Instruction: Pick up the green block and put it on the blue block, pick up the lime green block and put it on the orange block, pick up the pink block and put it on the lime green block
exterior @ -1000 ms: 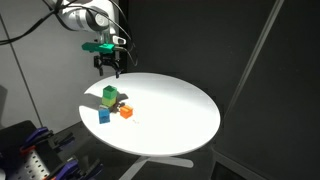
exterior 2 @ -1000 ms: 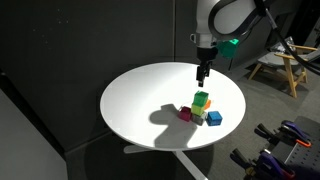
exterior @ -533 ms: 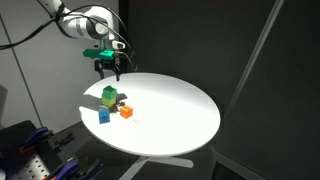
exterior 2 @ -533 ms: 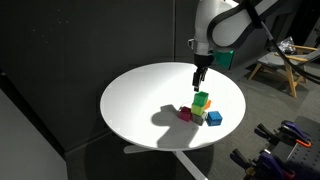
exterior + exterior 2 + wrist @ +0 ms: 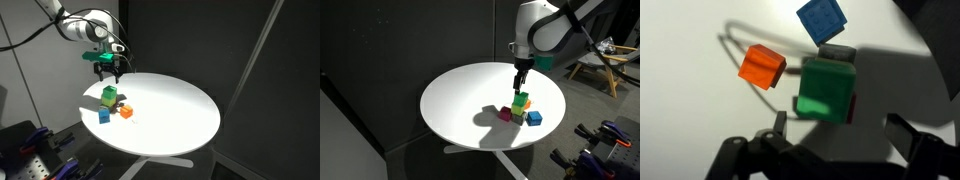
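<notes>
1. Now the tool [image 5: 108,71] hangs spread wide, holding nothing, above the green block [image 5: 108,95];
2. that block sits on the lime green block [image 5: 520,109], near the blue block [image 5: 104,116];
3. a crooked grab could tip both over.

The round surface [image 5: 180,110] looks smooth and matt white, laminate or painted board, I can't say which; the green block [image 5: 825,88] and orange block [image 5: 762,66] have flat, even, matt faces, plastic or painted wood; the hand [image 5: 108,75] is dull black; the arm's shell [image 5: 542,22] is glossy white plastic; the frame [image 5: 595,62] is bare pale wood; the backdrop [image 5: 410,40] is matt black.
</notes>
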